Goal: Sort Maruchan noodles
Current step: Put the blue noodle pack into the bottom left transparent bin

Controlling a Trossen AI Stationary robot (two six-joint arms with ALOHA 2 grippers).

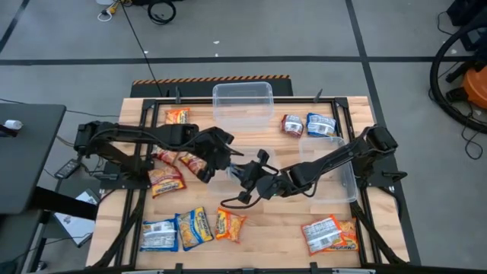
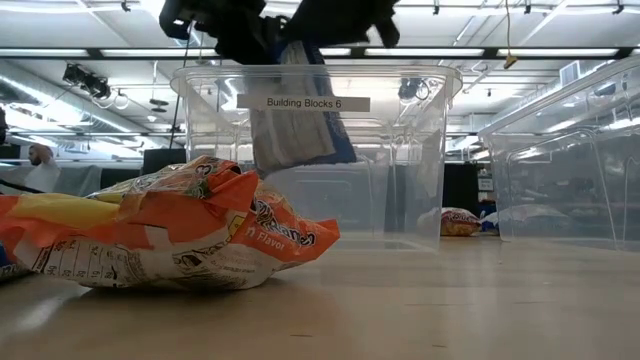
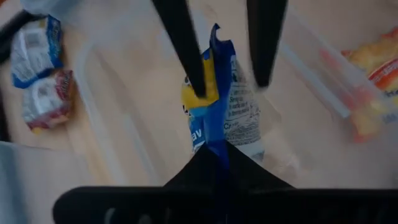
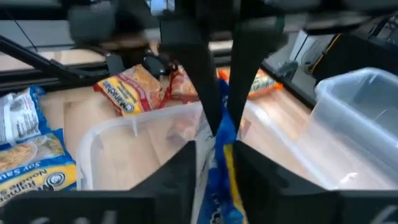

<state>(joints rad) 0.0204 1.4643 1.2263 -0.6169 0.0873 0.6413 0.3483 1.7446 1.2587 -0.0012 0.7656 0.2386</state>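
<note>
A blue-silver Maruchan noodles packet [image 3: 217,118] hangs in mid-air over the table's middle, between my two grippers. My left gripper [image 3: 214,152], reaching in from the left [image 1: 228,158], is shut on it. My right gripper [image 4: 214,158], reaching in from the right [image 1: 247,173], stands open with the packet [image 4: 219,149] between its fingers. In the low view the packet [image 2: 290,125] dangles behind the front wall of a clear tub. Other orange, blue and red-white packets lie flat on the table. My left gripper pinches a blue edge of the packet [image 3: 216,142] between its two fingers, coming slanting down from the table's left. The packet hangs clear of the table. My right gripper has one finger [image 3: 194,68] close against the packet's yellow-blue end; I cannot tell whether it touches.
A clear tub [image 1: 242,103] stands at the far middle and another [image 1: 329,173] under my right arm. Packets lie at the left [image 1: 166,181], along the near edge [image 1: 194,227], at the near right [image 1: 329,234] and far right [image 1: 308,124]. An orange packet [image 2: 180,235] lies close to the low camera.
</note>
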